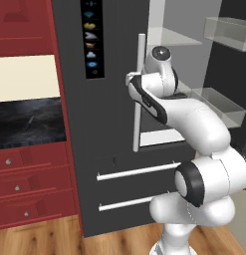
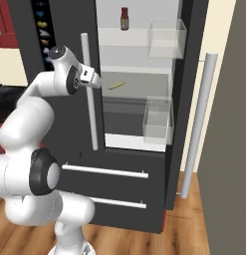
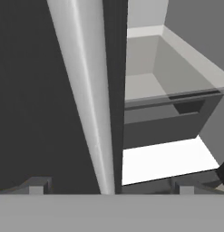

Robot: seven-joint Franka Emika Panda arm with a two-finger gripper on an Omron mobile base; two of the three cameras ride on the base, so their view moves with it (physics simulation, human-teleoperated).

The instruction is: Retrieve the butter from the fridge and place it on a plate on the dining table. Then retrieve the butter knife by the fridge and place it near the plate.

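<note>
The task is at its opening stage: the fridge [image 2: 119, 174] has its right-hand door swung wide and its left-hand door shut, and nothing has been taken out yet. Nearest, the arm reaches up in front of the closed door, and the hand [image 3: 109, 188] sits right at that door's long white bar handle [image 3: 86, 90]; in the hand view its two dark fingertips [image 3: 37, 186] stand wide apart, one on each side of the bar, closed on nothing. Beyond the handle lies the lit interior. The butter [image 2: 116, 85], a thin yellow stick, lies on the middle shelf [image 2: 139, 92] towards its front left corner, untouched and well apart from the hand. Above it a small red bottle [image 2: 124, 19] stands on the upper shelf, and clear bins [image 2: 167, 37] hang along the right side. Still to do, I judge: reaching in for the butter, carrying it to the plate on the dining table, then fetching the butter knife. To the left of the fridge the black stone surface [image 1: 30, 122] carries a faint thin grey streak [image 1: 30, 121] that may be the knife, too slight to be sure. The plate and dining table lie outside these views, and the shelf's rear is partly screened by the closed door and the arm.
</note>
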